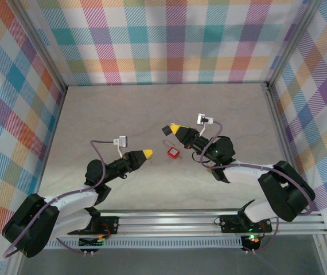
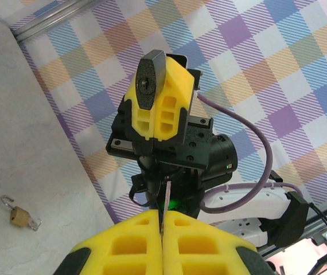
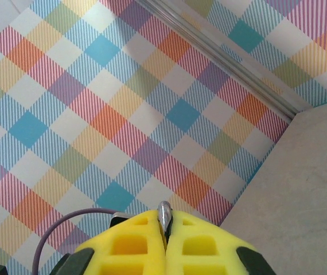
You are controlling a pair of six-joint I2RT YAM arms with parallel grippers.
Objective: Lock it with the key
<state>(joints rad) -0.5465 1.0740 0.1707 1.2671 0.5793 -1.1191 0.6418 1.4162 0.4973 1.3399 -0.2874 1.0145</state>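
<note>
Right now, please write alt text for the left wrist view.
The right gripper holds a grey padlock in its jaws, keyhole toward the camera. Below, the left gripper pinches a metal key. A brass padlock lies on the table.

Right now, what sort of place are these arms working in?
Most likely a lab test cell, not a home or workshop: plaid-printed walls on an aluminium frame box in a bare, marble-look tabletop, with a mounting rail along its near edge.
</note>
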